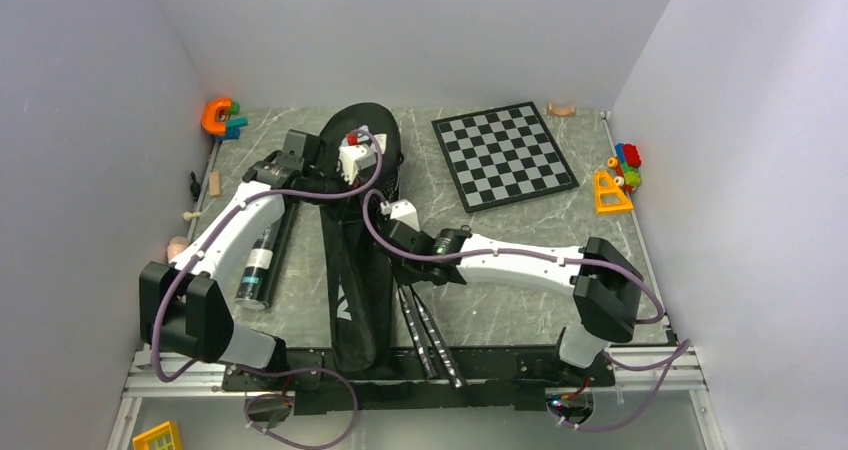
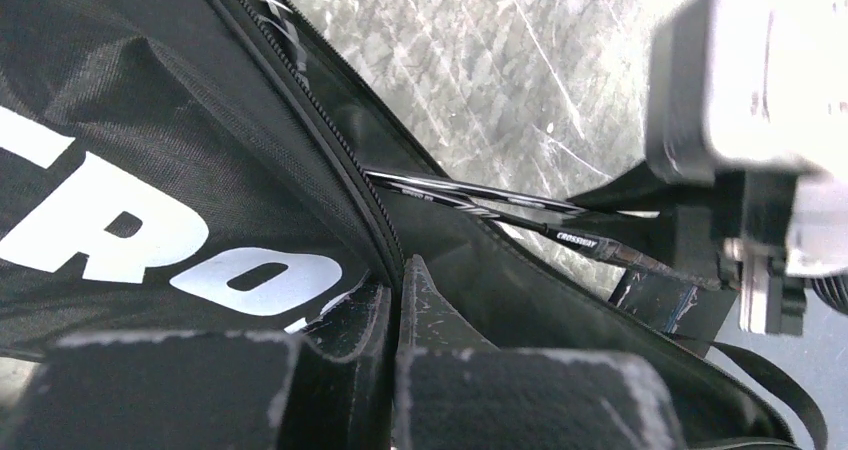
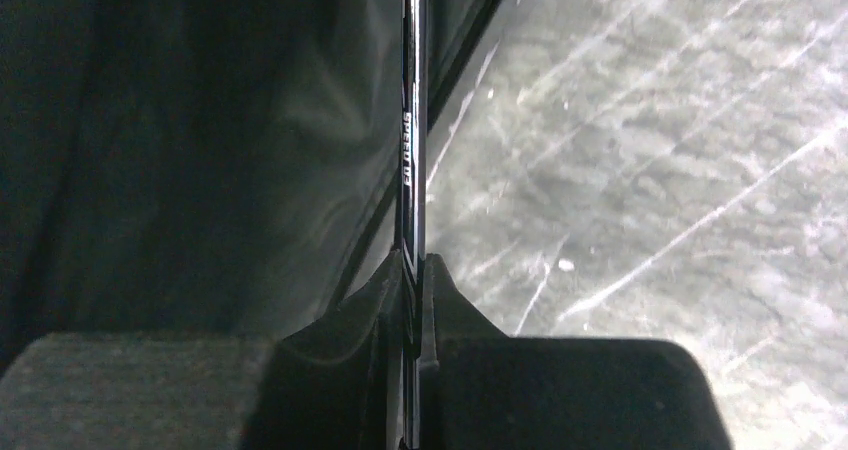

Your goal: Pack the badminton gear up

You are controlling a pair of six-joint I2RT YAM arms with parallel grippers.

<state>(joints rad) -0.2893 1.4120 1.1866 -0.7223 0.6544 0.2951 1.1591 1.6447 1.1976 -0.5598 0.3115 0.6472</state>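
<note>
The black "CROSSWAY" racket bag (image 1: 358, 270) lies lengthwise in the middle of the table. My left gripper (image 1: 340, 175) is shut on the bag's zipper edge (image 2: 398, 270) near its wide far end. My right gripper (image 1: 388, 232) is shut on a thin black racket shaft (image 3: 412, 150) beside the bag's right edge. Two racket shafts (image 2: 480, 205) run into the bag opening, and their handles (image 1: 430, 340) stick out toward the near edge. The long dark tube (image 1: 262, 260) lies left of the bag, under my left arm. No shuttlecocks are in view.
A black-and-white chessboard (image 1: 505, 155) lies at the far right. Colourful toys (image 1: 620, 175) sit by the right wall and an orange toy (image 1: 222, 117) in the far left corner. Small wooden pieces (image 1: 190, 210) lie along the left edge.
</note>
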